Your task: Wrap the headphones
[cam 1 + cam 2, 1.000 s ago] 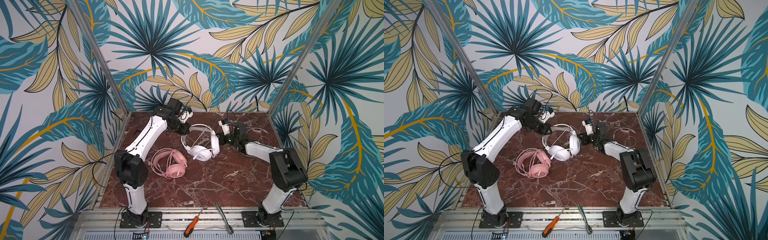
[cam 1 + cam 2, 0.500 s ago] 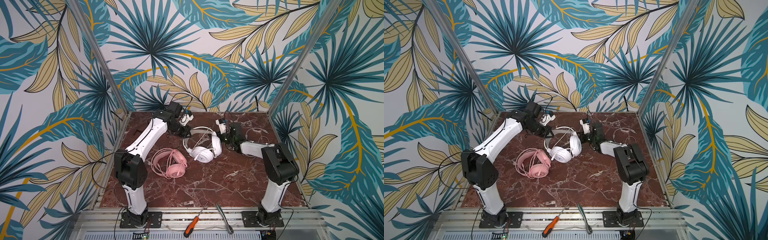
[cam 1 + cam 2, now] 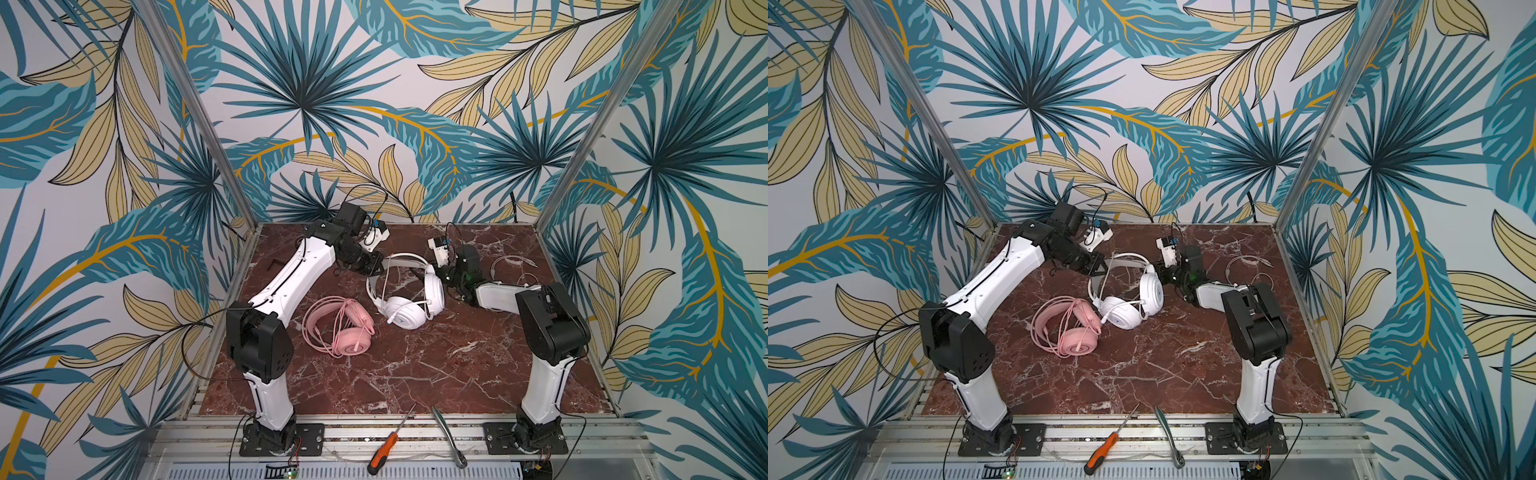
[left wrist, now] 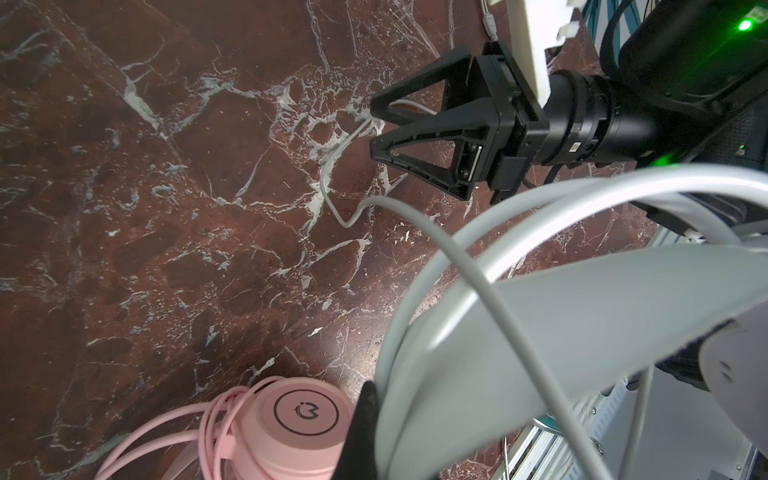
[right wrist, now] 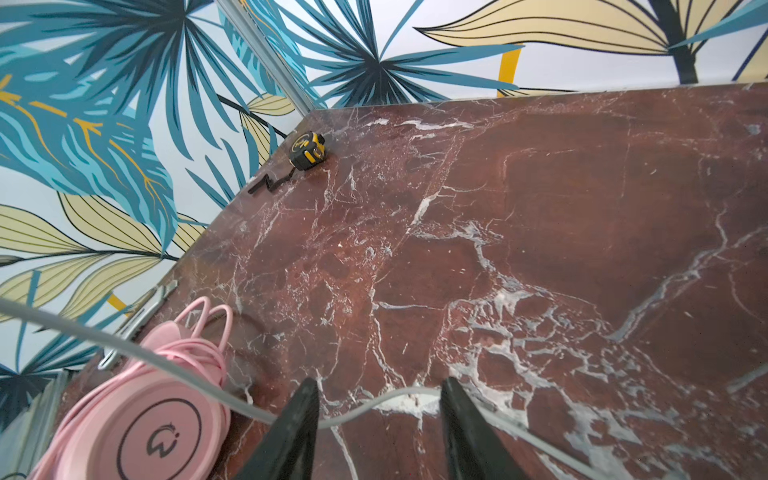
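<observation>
Right hand (image 5: 379, 380), clear marble (image 5: 540, 216) ahead

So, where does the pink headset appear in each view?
In a top view: pink headset left of the white headset.
In a top view: pink headset, same spot.
Left wrist: pink headset near the camera, beside the white headset.
Right wrist: pink headset beside the right end effector.
Shared landmark: marble table.

The pink headphones (image 3: 353, 336) lie flat, cable wound; white headphones (image 3: 405, 318) beside, cable trailing.
</observation>
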### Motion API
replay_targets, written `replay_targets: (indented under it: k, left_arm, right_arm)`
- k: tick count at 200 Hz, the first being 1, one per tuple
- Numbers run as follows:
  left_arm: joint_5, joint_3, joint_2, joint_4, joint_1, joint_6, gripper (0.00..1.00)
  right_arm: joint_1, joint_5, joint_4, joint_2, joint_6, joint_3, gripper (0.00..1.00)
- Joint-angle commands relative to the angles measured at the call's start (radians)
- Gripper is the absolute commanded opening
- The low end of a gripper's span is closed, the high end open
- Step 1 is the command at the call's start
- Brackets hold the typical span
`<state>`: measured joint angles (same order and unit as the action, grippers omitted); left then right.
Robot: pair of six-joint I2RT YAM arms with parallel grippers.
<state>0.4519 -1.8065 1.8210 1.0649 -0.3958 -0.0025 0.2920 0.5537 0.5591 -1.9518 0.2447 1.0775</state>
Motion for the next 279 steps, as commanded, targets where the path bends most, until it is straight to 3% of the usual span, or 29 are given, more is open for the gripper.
replay_targets:
  k: [1, 47, 77, 110, 137, 179, 196, 229, 255, 279]
  left_arm:
    - [0.031, -0.032, -0.040, 0.004, -0.003, 0.007, 0.00]
    - [0.000, -0.054, -0.029, 0.037, -0.004, 0.020, 0.00]
    - [-0.151, -0.092, 0.004, 0.100, -0.021, 0.058, 0.00]
    - [-0.265, -0.110, 0.027, 0.127, -0.028, 0.060, 0.00]
    - [-0.373, -0.110, 0.025, 0.127, -0.046, 0.080, 0.00]
    - [-0.612, -0.148, 0.061, 0.185, -0.089, 0.147, 0.00]
    - [-0.670, -0.151, 0.064, 0.184, -0.104, 0.170, 0.00]
    - [-0.817, -0.165, 0.084, 0.185, -0.149, 0.220, 0.00]
    - [-0.995, -0.188, 0.113, 0.183, -0.204, 0.257, 0.00]
    - [-0.997, -0.237, 0.128, 0.182, -0.218, 0.243, 0.00]
  right_arm:
    - [0.005, -0.023, 0.056, -0.022, -0.024, 0.006, 0.55]
    - [0.005, 0.017, -0.039, -0.029, -0.023, 0.050, 0.56]
    - [0.002, 0.042, -0.012, 0.016, -0.022, -0.008, 0.57]
    - [-0.017, 0.055, -0.104, 0.084, -0.041, -0.022, 0.57]
    - [-0.043, 0.063, -0.235, 0.151, -0.070, -0.009, 0.57]
    - [-0.042, 0.132, -0.627, 0.214, -0.288, 0.127, 0.57]
    - [-0.043, 0.142, -0.730, 0.221, -0.315, 0.183, 0.57]
    - [-0.028, 0.148, -0.690, 0.245, -0.256, 0.184, 0.57]
    - [-0.018, 0.107, -0.658, 0.232, -0.202, 0.188, 0.57]
    - [-0.018, 0.094, -0.609, 0.206, -0.142, 0.184, 0.57]
